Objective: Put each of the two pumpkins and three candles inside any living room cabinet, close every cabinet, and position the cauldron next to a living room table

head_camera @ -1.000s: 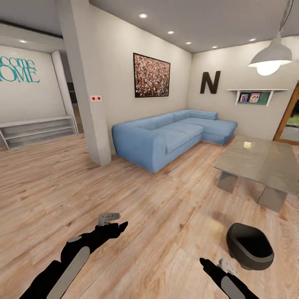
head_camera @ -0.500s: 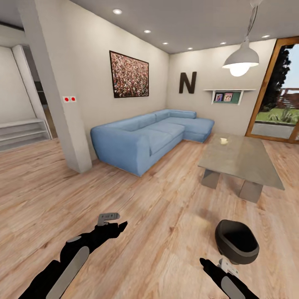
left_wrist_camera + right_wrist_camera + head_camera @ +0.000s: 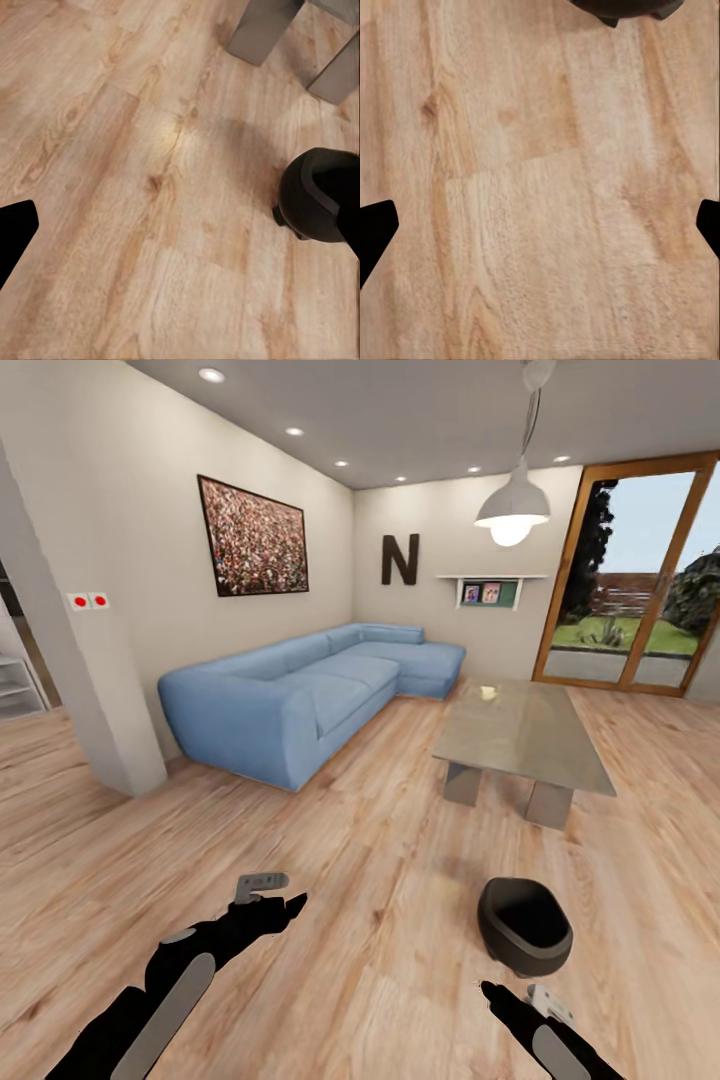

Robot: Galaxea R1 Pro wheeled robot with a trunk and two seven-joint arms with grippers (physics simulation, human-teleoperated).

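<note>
One cauldron (image 3: 524, 925), one table (image 3: 520, 735), one candle (image 3: 488, 693), two grippers.

From the left in the head view: a white pillar (image 3: 70, 670) with two red dots, a framed picture (image 3: 254, 538) on the wall, and a blue corner sofa (image 3: 300, 690) beneath it. Next come a dark letter N (image 3: 399, 559), a small shelf (image 3: 490, 590) with photos, a white pendant lamp (image 3: 512, 510), and a glass door (image 3: 630, 590) onto a garden.

The left gripper (image 3: 275, 905) hovers over bare plank floor (image 3: 380, 840); whether it is spread, I cannot tell. The right gripper (image 3: 540, 225) is spread wide and holds nothing, with its tips at opposite edges of the right wrist view.

The cauldron stands on the floor near the table's closer end, apart from its legs, just ahead of the right gripper. It is round, glossy black, wide-mouthed, with stubby feet. Nothing lies between it and the table. The pale candle sits on the table's far end.
</note>
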